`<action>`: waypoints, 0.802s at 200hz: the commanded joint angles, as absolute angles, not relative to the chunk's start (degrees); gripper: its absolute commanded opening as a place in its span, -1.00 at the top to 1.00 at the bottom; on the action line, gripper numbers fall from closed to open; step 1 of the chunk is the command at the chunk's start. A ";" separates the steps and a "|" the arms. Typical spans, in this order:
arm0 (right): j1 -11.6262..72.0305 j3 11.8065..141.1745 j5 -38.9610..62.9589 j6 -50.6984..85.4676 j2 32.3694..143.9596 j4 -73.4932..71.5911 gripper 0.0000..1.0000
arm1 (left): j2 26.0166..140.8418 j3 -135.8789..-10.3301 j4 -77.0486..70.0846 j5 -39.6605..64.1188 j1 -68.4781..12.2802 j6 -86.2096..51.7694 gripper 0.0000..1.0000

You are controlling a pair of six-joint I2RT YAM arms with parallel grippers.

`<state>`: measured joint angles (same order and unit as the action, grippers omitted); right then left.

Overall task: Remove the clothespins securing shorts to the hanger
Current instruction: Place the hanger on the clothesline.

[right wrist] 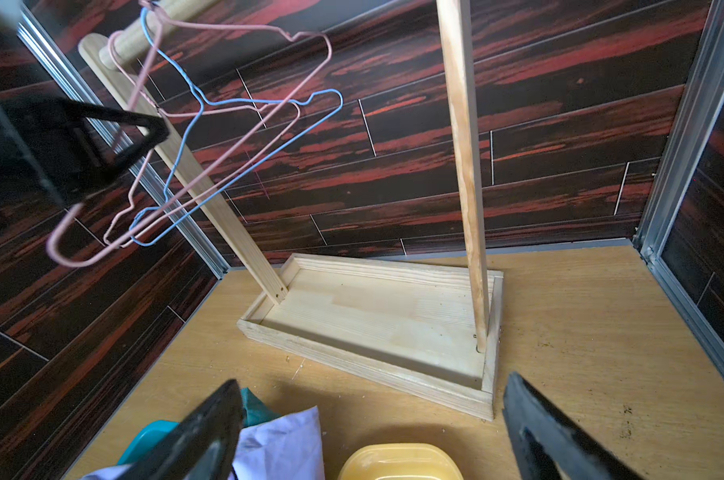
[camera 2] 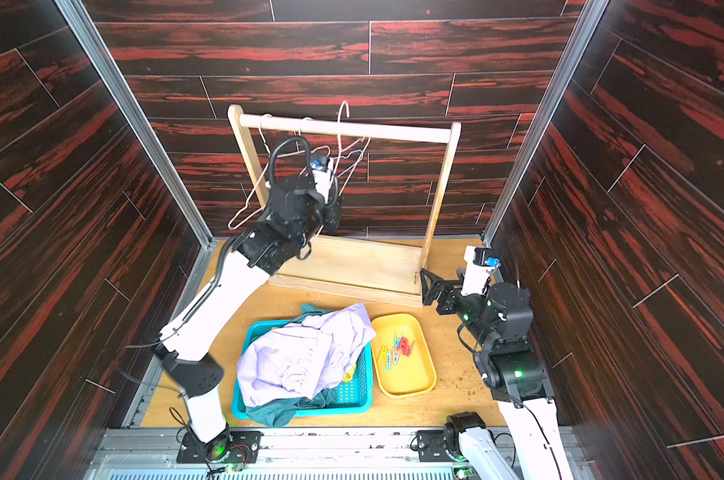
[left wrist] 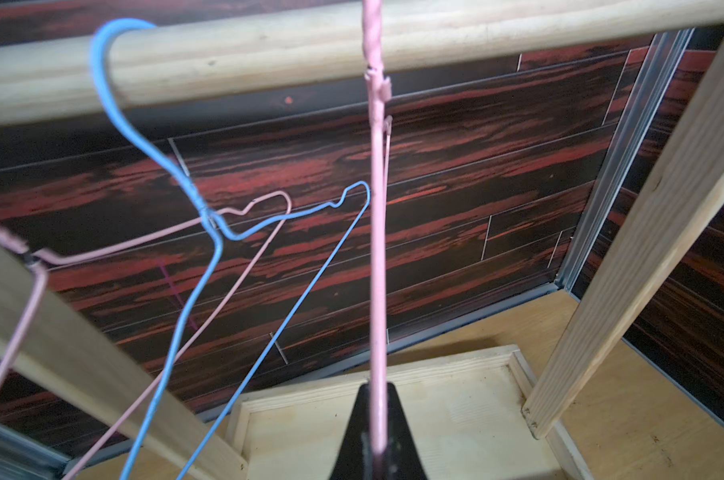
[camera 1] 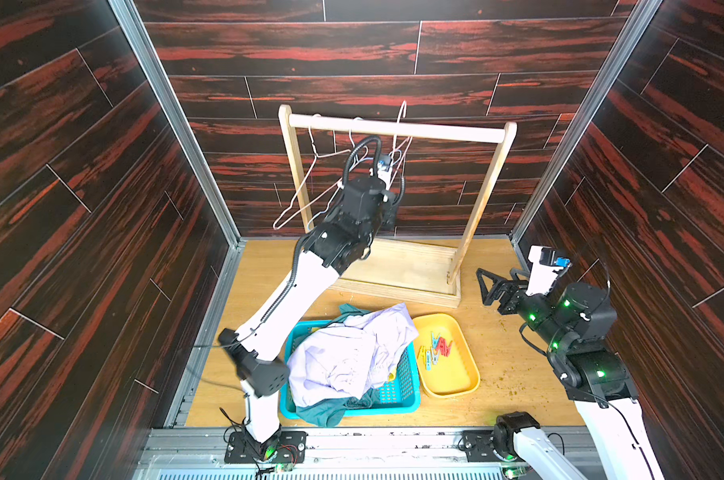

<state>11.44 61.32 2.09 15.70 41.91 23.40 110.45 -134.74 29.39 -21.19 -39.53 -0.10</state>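
- Your left claw [left wrist: 377, 411] is clenched on the pink hanger [left wrist: 377, 249]. The bare wire runs straight up from the jaws and crosses the wooden rail [left wrist: 268, 45].
- No peg shows on that wire, nor on the blue hanger [left wrist: 98, 70] beside it.
- Your right claw [right wrist: 374, 384] hangs released, jaws wide, near the rack's right post [right wrist: 464, 166] and above the bench [right wrist: 580, 332].
- Down toward the arms' bases, the clothespins [camera 1: 437, 349] lie heaped in the yellow tray [camera 1: 460, 382]. The shorts [camera 1: 343, 357] fill the blue basket [camera 1: 406, 395] just beside it.
- Unpegging looks finished. Your right arm is nearer the tray and basket; the left likely need only settle its hanger.
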 commanded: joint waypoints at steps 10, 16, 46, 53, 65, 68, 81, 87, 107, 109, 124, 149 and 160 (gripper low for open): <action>11.35 60.74 1.78 16.28 41.13 24.39 -0.97 | 115.82 -144.48 35.24 -17.83 -38.43 -1.70 1.00; 11.39 60.81 1.80 16.25 41.13 24.46 -0.97 | 116.83 -145.81 35.76 -17.26 -38.25 -1.98 1.00; 11.42 60.71 2.15 16.45 41.26 24.74 -0.97 | 119.39 -147.54 36.18 -14.52 -37.31 -3.37 1.00; 11.42 60.65 2.05 16.41 41.27 24.73 -0.97 | 119.53 -147.04 35.73 -13.93 -37.06 -3.70 1.00; 11.38 60.54 2.11 16.52 41.32 24.70 -0.97 | 119.71 -146.28 35.29 -12.98 -36.67 -4.33 1.00; 11.34 60.53 2.20 16.52 41.35 24.74 -0.97 | 119.78 -146.18 35.19 -12.66 -36.59 -4.51 1.00; 11.42 60.46 2.26 16.52 41.38 24.83 -0.97 | 119.79 -145.64 35.16 -11.40 -36.29 -5.00 1.00; 11.41 60.52 2.28 16.52 41.40 24.81 -0.97 | 119.79 -145.33 35.15 -11.21 -36.27 -5.16 1.00; 11.40 60.55 2.36 16.52 41.57 24.87 -0.97 | 119.16 -143.95 34.66 -10.24 -36.21 -5.27 1.00; 11.42 60.49 2.37 16.57 41.61 24.90 -0.97 | 119.11 -143.76 34.28 -10.25 -36.21 -5.27 1.00; 11.36 60.61 2.61 16.60 41.82 24.87 -0.97 | 119.29 -144.23 31.34 -9.82 -36.04 -4.72 1.00; 11.40 61.13 3.33 16.76 42.20 25.29 -0.97 | 122.42 -152.07 35.81 -9.36 -35.77 -4.89 1.00; 11.41 61.28 3.33 16.87 42.08 25.70 -0.97 | 122.95 -153.12 37.02 -8.25 -35.77 -5.32 0.90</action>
